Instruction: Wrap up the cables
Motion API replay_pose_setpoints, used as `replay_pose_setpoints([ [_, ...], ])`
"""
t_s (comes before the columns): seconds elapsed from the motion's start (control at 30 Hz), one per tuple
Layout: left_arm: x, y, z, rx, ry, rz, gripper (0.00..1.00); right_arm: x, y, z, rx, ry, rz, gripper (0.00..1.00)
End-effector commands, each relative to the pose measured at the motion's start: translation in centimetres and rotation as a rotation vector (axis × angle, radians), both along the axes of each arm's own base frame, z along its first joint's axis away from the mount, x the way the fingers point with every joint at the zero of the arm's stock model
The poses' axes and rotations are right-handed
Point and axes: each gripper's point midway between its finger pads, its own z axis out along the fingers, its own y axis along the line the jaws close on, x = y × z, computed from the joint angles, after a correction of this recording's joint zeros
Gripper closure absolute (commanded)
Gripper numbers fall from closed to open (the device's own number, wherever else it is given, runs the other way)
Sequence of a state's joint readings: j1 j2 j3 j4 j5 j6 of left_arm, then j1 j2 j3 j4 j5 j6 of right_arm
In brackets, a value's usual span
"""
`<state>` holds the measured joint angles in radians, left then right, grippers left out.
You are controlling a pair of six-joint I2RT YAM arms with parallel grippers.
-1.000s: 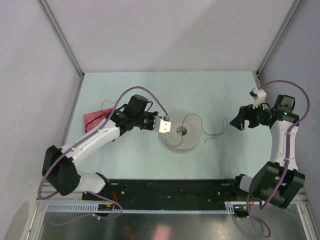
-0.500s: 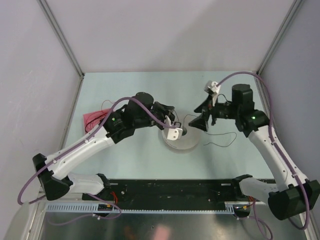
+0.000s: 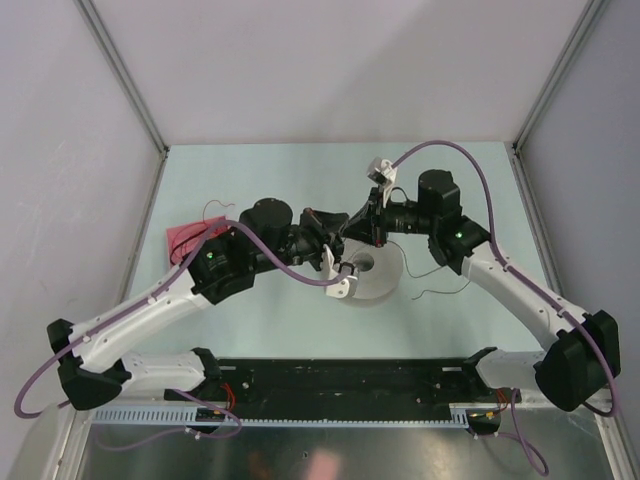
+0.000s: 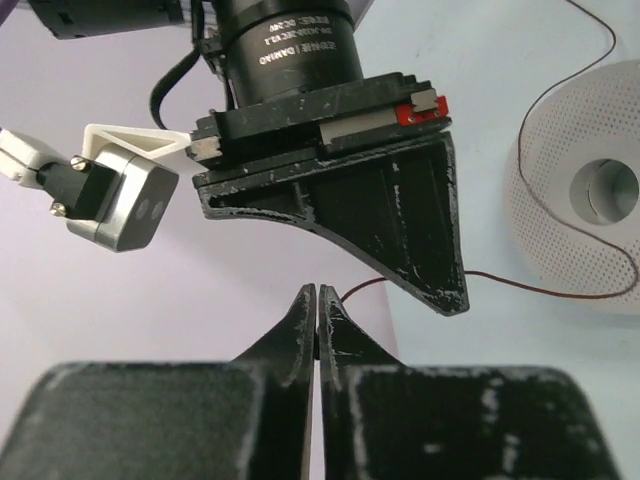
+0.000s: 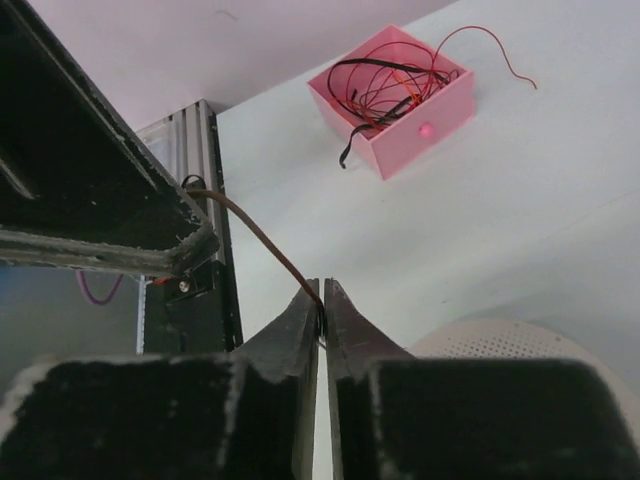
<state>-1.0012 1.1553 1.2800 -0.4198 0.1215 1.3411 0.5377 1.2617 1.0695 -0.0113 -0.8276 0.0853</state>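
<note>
Cables (image 5: 385, 85) appear at three places on the table (image 3: 250, 180), a pale blue-green surface walled in grey. We see them as hair-thin, flexible wires, black to dark red, that curl loosely and are far thinner than any robot finger.

The left arm (image 3: 150, 305) and the right arm (image 3: 520, 290) both reach inward. Their wrists meet over the middle of the table, above the left part of the spool (image 3: 388, 280). The spool is a pale grey disc with a perforated face and a round centre hole, and it lies flat near the table's centre. One dark wire curves across its face, and a loose curl lies on the table just to its right.

The pink box (image 5: 425, 125) sits well apart, at the left side of the table. It is open at the top and holds a tangle of black and red cables. One red end trails over its rim onto the table.

The left gripper (image 4: 318, 292) has its fingers pressed together, and a dark red strand (image 5: 270, 250) leaves their tips. The right gripper (image 5: 322, 290) likewise has its fingers together, pinching the same strand at the tips. The strand spans the short gap between the two grippers in a slack arc. In the left wrist view we trace it on toward the lower edge of the spool.
</note>
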Motion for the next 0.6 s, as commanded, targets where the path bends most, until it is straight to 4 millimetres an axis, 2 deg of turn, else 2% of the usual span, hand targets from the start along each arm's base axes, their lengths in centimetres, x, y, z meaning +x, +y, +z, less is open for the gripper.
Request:
replay_pose_setpoints([
  [0.0, -0.2, 0.9, 0.9, -0.025, -0.054, 0.02, 0.9, 1.0, -0.2, 2.2, 0.072, -0.062, -0.039, 0.97],
  [0.07, -0.6, 1.6, 0.7, -0.051, -0.015, 0.039, 0.51, 2.0, -1.5, 2.7, 0.074, -0.083, -0.085, 0.99],
  [0.1, -1.0, 2.0, 0.8, -0.08, 0.018, 0.047, 0.36, 2.4, -2.4, 3.0, 0.07, -0.11, -0.106, 1.0],
  [0.13, -1.5, 2.4, 0.9, -0.115, 0.061, 0.052, 0.26, 2.7, -3.3, 3.4, 0.061, -0.151, -0.125, 1.0],
  [0.2, -2.9, 3.3, 1.3, -0.205, 0.174, 0.051, 0.14, 3.0, -5.3, 3.5, 0.011, -0.246, -0.153, 1.0],
  [0.37, -6.2, 4.4, 2.4, -0.402, 0.534, 0.044, 0.05, 1.7, -8.3, 2.1, -0.216, -0.544, -0.136, 1.0],
  [0.47, -7.0, 4.1, 3.4, -0.49, 0.761, 0.049, 0.05, 0.6, -9.0, 1.0, -0.374, -0.733, -0.078, 1.0],
  [0.57, -7.0, 3.3, 3.9, -0.543, 1.081, 0.055, 0.11, 0.5, -9.0, 1.3, -0.468, -0.861, -0.09, 1.0],
])
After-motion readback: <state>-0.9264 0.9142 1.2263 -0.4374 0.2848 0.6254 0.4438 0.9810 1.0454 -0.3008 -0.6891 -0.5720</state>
